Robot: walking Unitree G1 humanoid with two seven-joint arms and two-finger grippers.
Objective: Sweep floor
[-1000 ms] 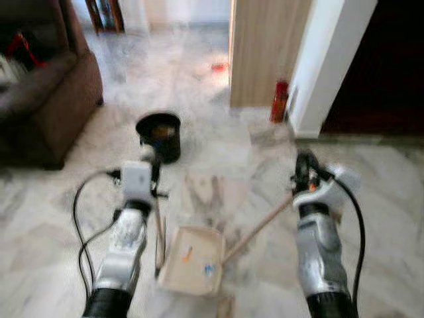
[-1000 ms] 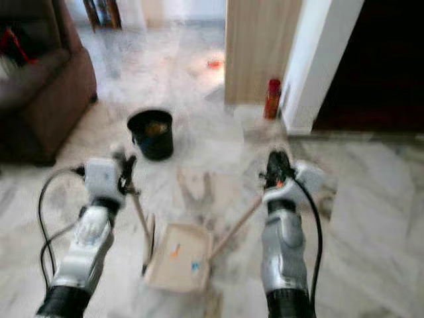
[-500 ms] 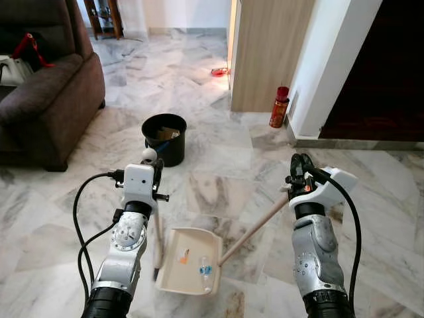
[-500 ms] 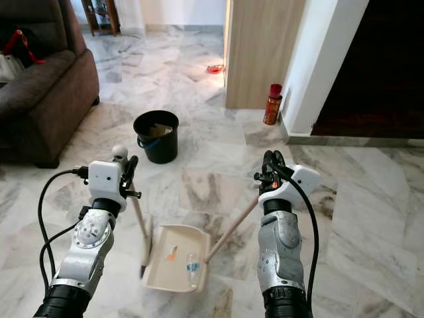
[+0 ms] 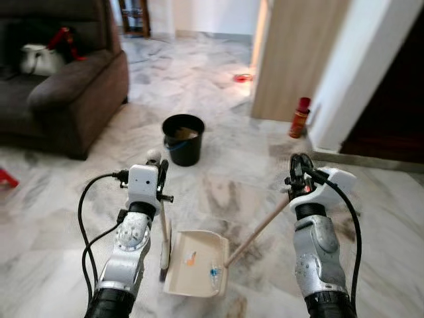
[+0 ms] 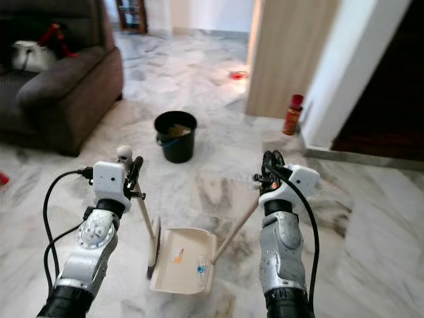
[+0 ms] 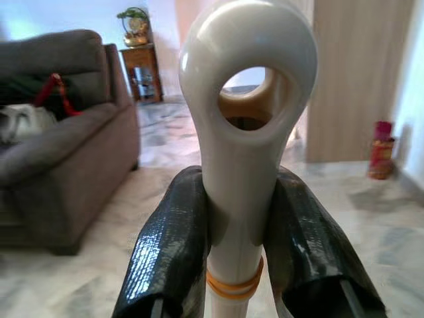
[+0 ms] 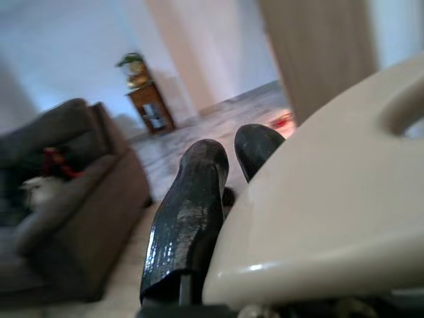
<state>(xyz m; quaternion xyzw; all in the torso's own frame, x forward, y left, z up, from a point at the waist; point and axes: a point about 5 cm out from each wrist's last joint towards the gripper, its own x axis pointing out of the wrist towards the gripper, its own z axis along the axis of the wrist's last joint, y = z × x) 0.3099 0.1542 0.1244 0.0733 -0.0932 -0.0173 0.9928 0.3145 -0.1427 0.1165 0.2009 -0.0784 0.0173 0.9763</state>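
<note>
1. Two tools held – your left gripper [image 7: 238, 225] clamps the brush handle [image 7: 242, 132]; right gripper [image 5: 299, 173] clamps the dustpan handle [image 5: 258, 228].
2. Dustpan [image 5: 195, 263] holds scraps (collecting looks done) – carry it to the bucket [image 5: 183, 138] ahead.

Soft, even daylight brightens the marble floor [image 5: 218, 79], strongest toward 12 o'clock. The doorway [image 5: 397, 99] at 2 o'clock stays dark. Head views are slightly soft; wrist-view backgrounds are out of focus.

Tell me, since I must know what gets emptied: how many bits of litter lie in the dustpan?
2 in the dustpan: an orange scrap mid-pan and a blue-and-clear piece near its right edge. Finer dust may be hidden.
</note>
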